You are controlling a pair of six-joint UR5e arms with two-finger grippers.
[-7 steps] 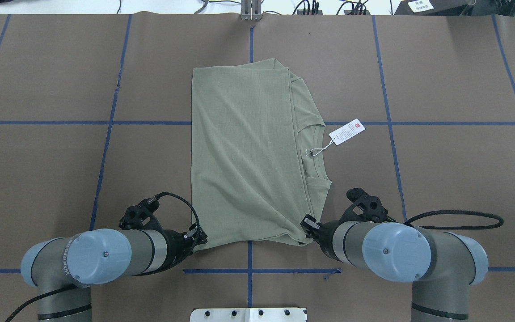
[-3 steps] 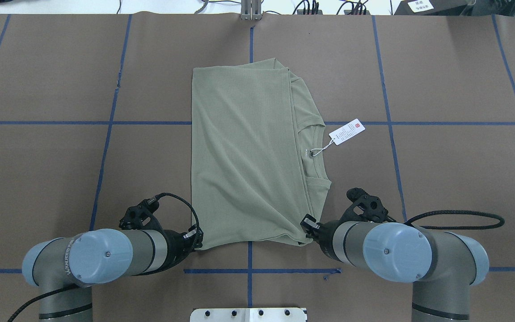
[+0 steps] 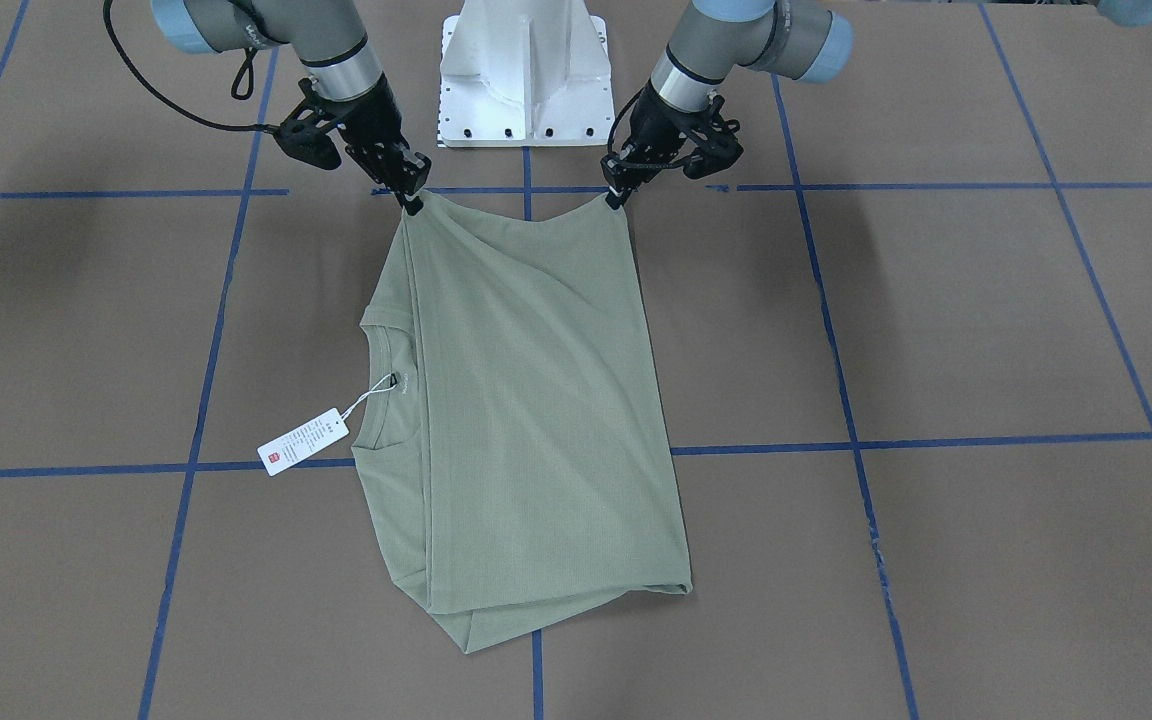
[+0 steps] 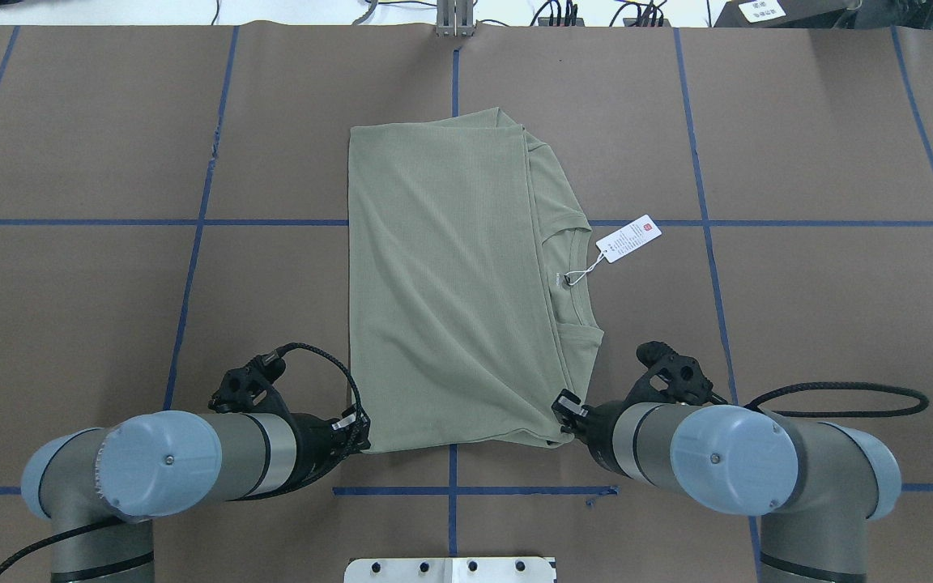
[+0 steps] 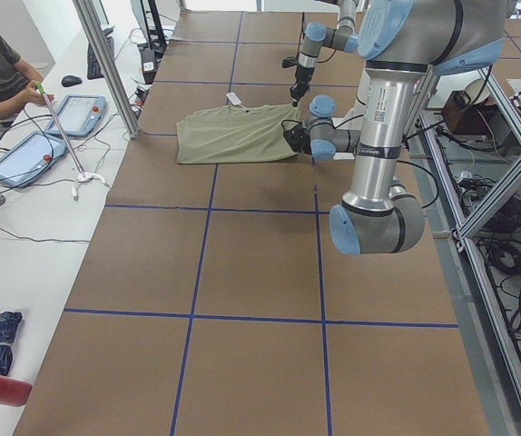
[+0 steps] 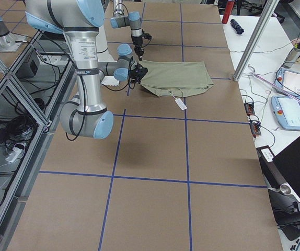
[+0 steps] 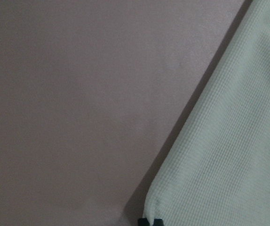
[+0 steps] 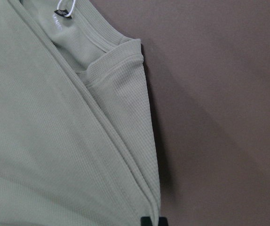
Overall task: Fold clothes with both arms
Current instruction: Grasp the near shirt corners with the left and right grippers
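While both corners are pinched: mid-fold, near edge raised.
Shirt [image 4: 442,283]: folded lengthwise, centre of worktop [image 4: 798,324], hang tag [image 4: 628,238] beside collar.
Left end effector [image 3: 615,196]: clamped on near corner.
Right end effector [image 3: 409,202]: clamped on other near corner.
Next move, my judgement: draw both corners back toward me, dragging the shirt along.
Hidden: sleeves tucked under; fingertips barely show in the wrist views.
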